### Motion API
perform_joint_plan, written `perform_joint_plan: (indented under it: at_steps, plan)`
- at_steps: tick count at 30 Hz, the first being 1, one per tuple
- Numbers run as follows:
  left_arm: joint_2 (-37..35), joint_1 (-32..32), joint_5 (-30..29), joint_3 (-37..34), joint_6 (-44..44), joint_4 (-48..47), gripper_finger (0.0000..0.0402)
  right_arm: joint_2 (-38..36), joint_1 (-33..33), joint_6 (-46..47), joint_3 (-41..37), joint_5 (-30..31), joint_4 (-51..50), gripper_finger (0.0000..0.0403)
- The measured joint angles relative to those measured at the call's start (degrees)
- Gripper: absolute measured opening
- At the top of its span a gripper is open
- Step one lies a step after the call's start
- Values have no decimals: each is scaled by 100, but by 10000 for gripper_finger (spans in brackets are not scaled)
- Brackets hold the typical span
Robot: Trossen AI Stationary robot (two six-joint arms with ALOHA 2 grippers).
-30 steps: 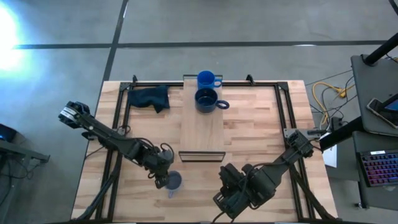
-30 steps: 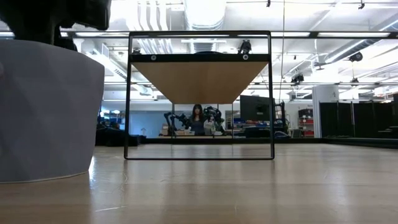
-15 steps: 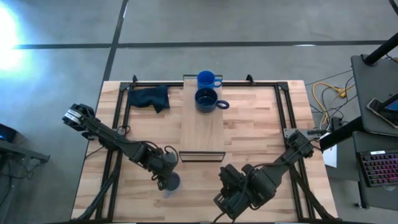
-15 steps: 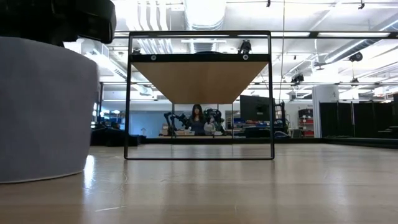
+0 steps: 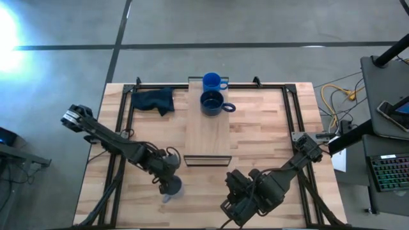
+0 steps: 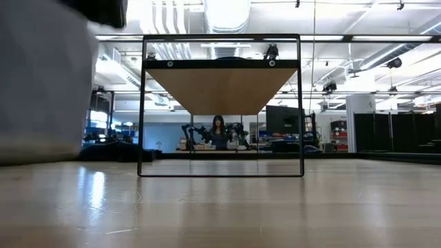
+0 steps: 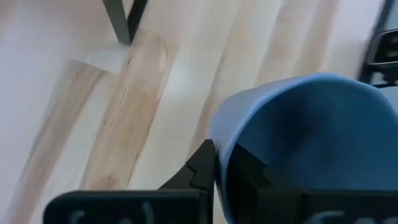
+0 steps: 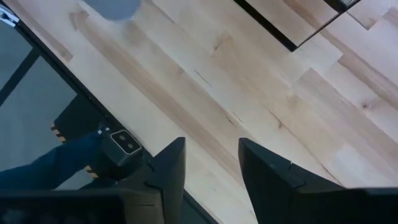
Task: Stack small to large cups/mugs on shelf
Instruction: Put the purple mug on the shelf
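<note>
Left gripper [image 5: 168, 186] pinching the rim of the small grey-blue mug [image 5: 172, 187], near the shelf [image 5: 207, 131] framed end; the one-wall hold is risking tilt or slip. Right gripper [image 8: 209, 163] idling nearby, fingers parted

A butcher-block tabletop [image 5: 268, 137] of light wood carries everything in the high view. From its centre toward twelve o'clock runs the shelf [image 5: 208, 137], a long narrow light board with a dark metal frame [image 5: 208, 160] at its near end; the low view shows that frame [image 6: 222, 107] standing upright on the tabletop [image 6: 275, 207]. At the shelf's twelve o'clock end sit a bright blue mug [image 5: 212, 82] and, just beside it toward six o'clock, a dark navy mug [image 5: 212, 101]. A dark blue cloth [image 5: 153, 100] lies crumpled on the tabletop at about eleven o'clock, beside the shelf.
</note>
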Motion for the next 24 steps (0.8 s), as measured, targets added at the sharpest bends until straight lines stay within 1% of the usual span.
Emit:
perform_joint_plan:
  at_steps: [5,9,12,15,19,21,24]
  plan:
    - [-401,-3,-291,785,14,-1063,3,0,22,-96,0,14,0,132]
    - [-563,58,-847,1677,156,-1932,2,0,42,-133,2,132,2,126]
    - [-504,288,-1161,2379,496,-2428,2,0,51,-119,0,167,0,123]
    - [-347,683,-1444,3062,955,-2745,2,0,106,-25,0,294,2,122]
    - [-9,1514,-1489,3802,1639,-3019,2,0,243,343,2,429,2,122]
    - [196,1976,-1418,4073,1931,-3045,2,2,342,589,0,457,1,122]
    - [554,2610,-1126,4420,2274,-3058,2,2,509,986,0,470,0,121]
